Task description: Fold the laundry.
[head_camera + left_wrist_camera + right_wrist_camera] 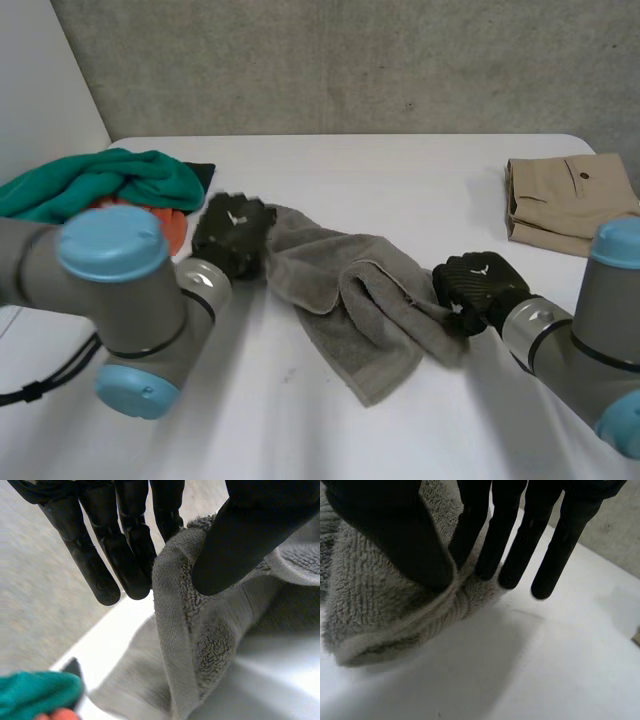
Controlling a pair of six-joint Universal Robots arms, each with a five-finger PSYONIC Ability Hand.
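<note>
A crumpled grey towel (355, 305) lies across the middle of the white table (400, 190). My left hand (233, 236) is at the towel's left end. In the left wrist view its thumb (240, 545) and fingers (135, 555) pinch a raised hem of the grey towel (185, 630). My right hand (478, 287) is at the towel's right edge. There, in the right wrist view, the thumb (395, 535) and fingers (495, 540) pinch a bunched fold of the grey towel (380, 610) just above the table.
A heap of green cloth (105, 183) over something orange (150, 215) sits at the table's left, close behind my left hand. Folded tan trousers (568, 203) lie at the far right.
</note>
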